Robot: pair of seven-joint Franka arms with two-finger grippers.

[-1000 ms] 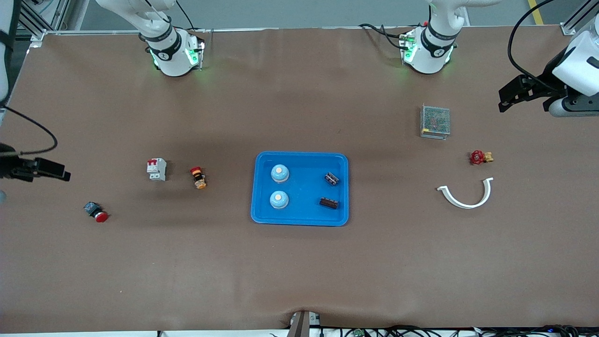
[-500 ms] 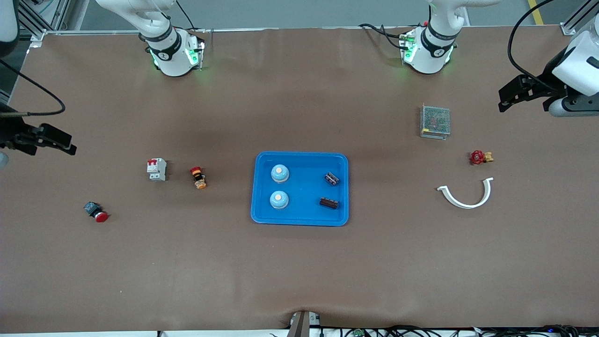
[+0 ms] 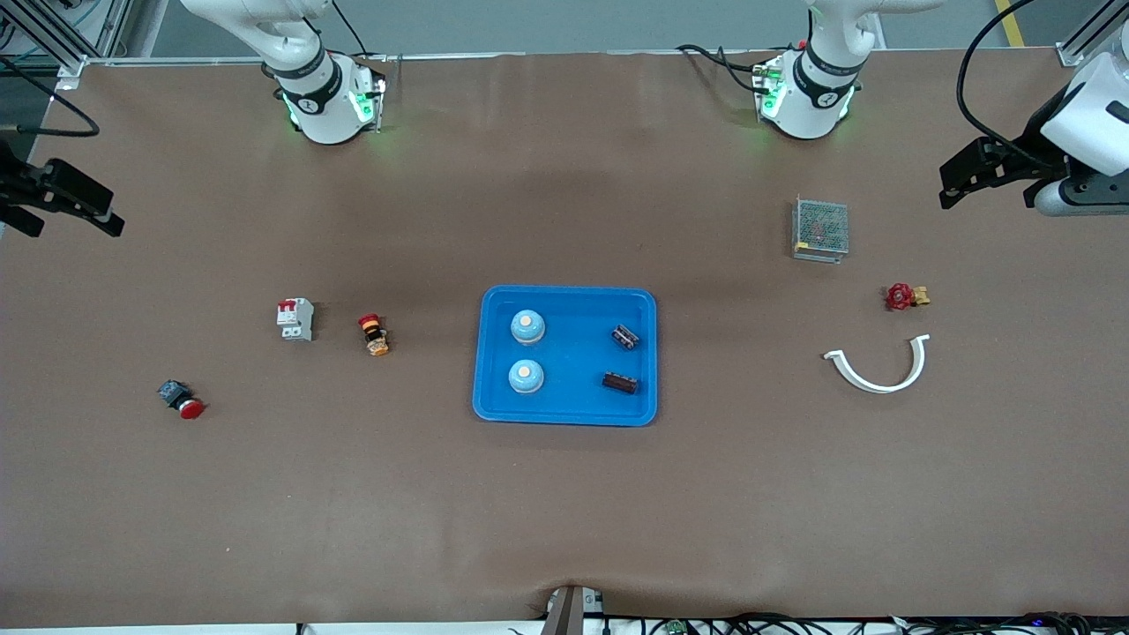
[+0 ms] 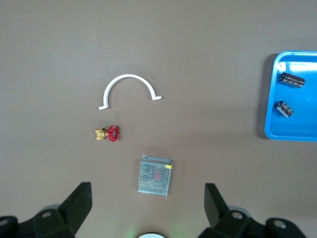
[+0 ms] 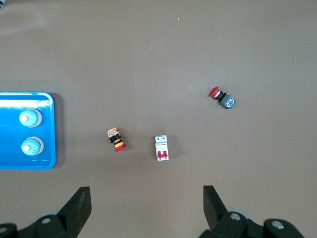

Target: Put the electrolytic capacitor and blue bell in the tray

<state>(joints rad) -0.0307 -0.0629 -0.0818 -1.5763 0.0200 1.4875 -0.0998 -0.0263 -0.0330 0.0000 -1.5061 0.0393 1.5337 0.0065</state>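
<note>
Blue tray point(image 3: 494, 410) holds unlabelled parts; left end effector point(image 4: 147, 206) and right end effector point(image 5: 146, 206) spread apart.

Tray point(image 4: 271, 133) holds two capacitors point(image 4: 291, 80) (red valve point(image 4: 113, 133) well apart).

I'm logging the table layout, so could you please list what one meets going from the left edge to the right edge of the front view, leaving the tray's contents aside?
Red push button → circuit breaker → orange-and-red switch → tray → mesh-covered metal box → white curved clip → red-handled valve.
</note>
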